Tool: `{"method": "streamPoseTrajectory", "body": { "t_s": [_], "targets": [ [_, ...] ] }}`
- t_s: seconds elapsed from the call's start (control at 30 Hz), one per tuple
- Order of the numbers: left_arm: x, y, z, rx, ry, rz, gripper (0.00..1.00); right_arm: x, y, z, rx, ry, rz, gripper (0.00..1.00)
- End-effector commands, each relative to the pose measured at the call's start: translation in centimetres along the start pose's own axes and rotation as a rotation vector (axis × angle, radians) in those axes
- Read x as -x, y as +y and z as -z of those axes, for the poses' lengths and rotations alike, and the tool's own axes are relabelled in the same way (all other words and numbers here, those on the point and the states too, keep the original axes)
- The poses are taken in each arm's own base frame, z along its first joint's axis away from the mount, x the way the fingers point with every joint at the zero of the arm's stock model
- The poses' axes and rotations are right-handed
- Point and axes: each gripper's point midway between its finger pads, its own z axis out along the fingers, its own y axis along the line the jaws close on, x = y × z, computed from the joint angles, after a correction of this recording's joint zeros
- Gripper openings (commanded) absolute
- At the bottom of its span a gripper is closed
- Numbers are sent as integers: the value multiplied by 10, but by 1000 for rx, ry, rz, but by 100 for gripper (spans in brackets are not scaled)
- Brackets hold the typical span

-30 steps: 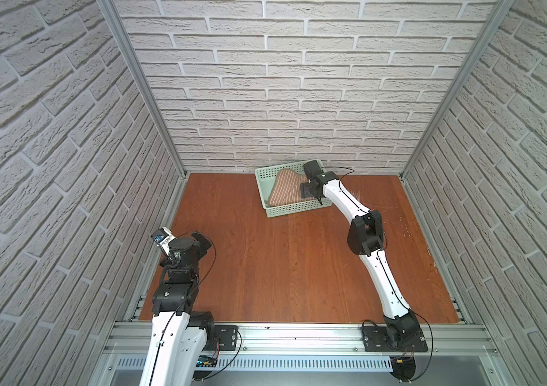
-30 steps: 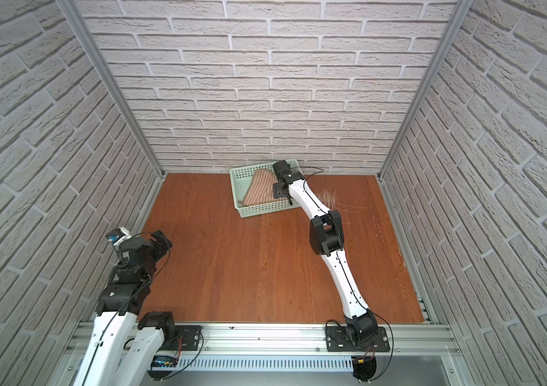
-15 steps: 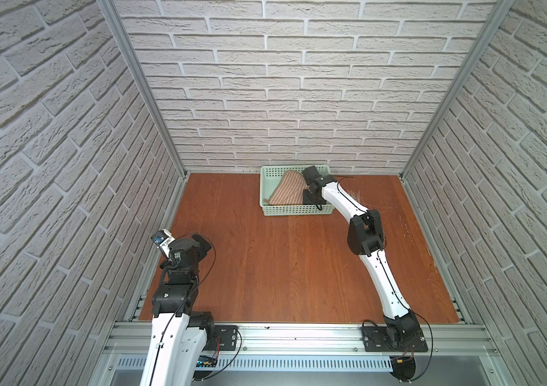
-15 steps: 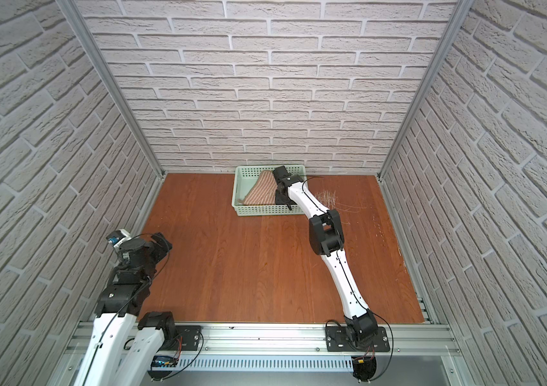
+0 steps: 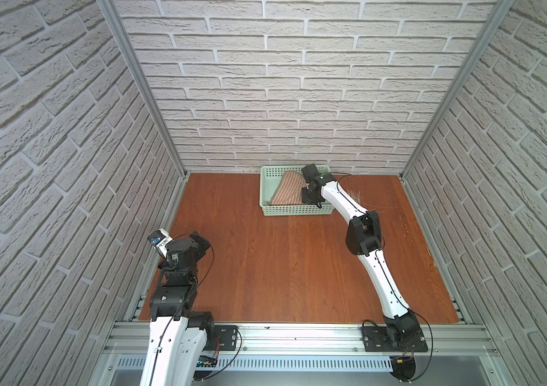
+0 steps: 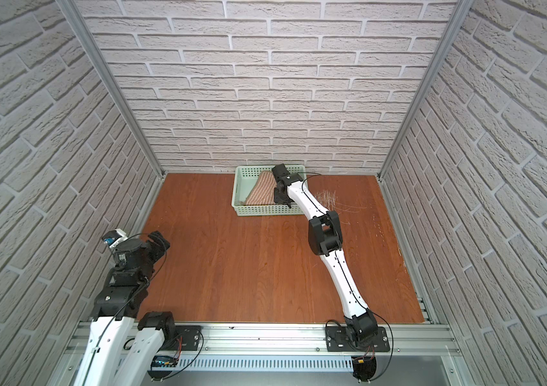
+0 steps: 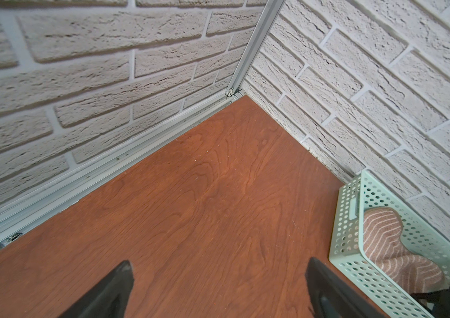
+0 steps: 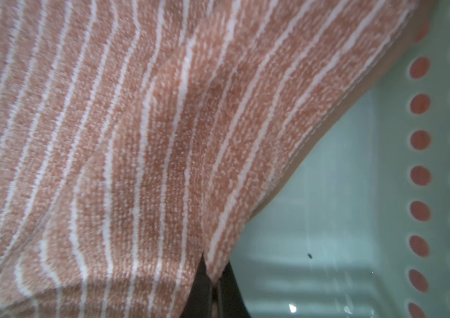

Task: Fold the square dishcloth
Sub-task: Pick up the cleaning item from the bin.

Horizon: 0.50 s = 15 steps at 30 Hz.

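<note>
The square dishcloth, brownish-tan with thin pale stripes, lies crumpled inside the mint-green perforated basket at the back of the table. My right gripper reaches down into the basket and is shut on an edge of the dishcloth; in the right wrist view the cloth's hem is pinched between the two dark fingers. My left gripper hovers open over the near left of the table, far from the cloth, with nothing between its fingers.
Brick-patterned walls close in the left, back and right. The wooden tabletop stretches between basket and front rail. Thin loose wires lie on the wood right of the basket. The basket's perforated wall stands close beside the right gripper.
The right gripper has closed onto the dishcloth's edge inside the basket. The basket has turned from skewed to square with the back wall. The left arm has stayed still.
</note>
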Motion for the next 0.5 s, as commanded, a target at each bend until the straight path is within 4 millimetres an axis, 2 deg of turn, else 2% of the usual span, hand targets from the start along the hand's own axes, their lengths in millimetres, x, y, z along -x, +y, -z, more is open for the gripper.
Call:
{"method": "streamPoseTrajectory", "body": {
  "t_s": [0.0,0.13,0.23,0.3,0.47],
  "targets": [
    [15,-9,9,-41,-42,18,98,73,10,101,74,-245,9,3],
    [15,-14,12,-75,-35,1,98,95,10,158,113,-338,-8,3],
    [14,-22,11,-104,-9,-11,98,103,7,195,139,-381,-44,3],
    [12,-29,10,-127,16,-18,98,106,4,219,154,-403,-74,3],
    [10,-46,9,-193,65,-25,98,98,3,262,184,-410,-114,4]
  ]
}}
